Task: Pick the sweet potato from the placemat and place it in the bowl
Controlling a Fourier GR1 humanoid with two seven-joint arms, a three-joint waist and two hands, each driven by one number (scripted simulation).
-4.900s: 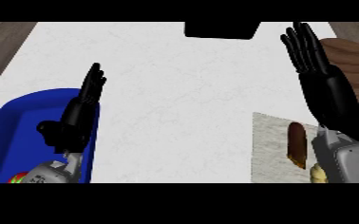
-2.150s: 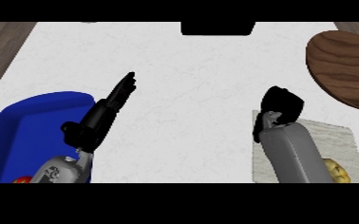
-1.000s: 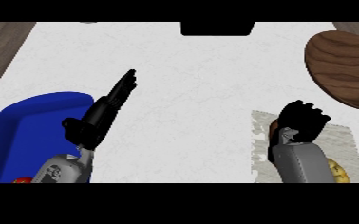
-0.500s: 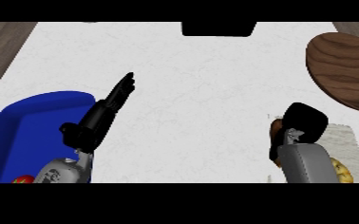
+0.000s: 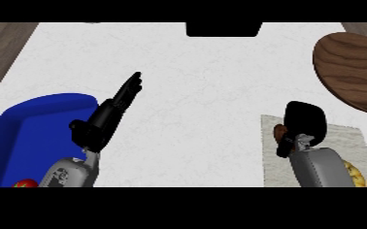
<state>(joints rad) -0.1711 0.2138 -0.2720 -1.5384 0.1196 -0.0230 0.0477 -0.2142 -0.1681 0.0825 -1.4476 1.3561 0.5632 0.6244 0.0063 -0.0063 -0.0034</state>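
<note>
Head view shows a blue tray (image 5: 36, 126) at the left edge of the white tabletop (image 5: 208, 77); the left robot hand (image 5: 108, 116) rests beside it, fingers straight. Lower right, the right robot hand (image 5: 307, 121) curls round the brown sweet potato (image 5: 280, 132) over the pale placemat (image 5: 272, 165); a wooden bowl (image 5: 347, 68) lies beyond
</note>
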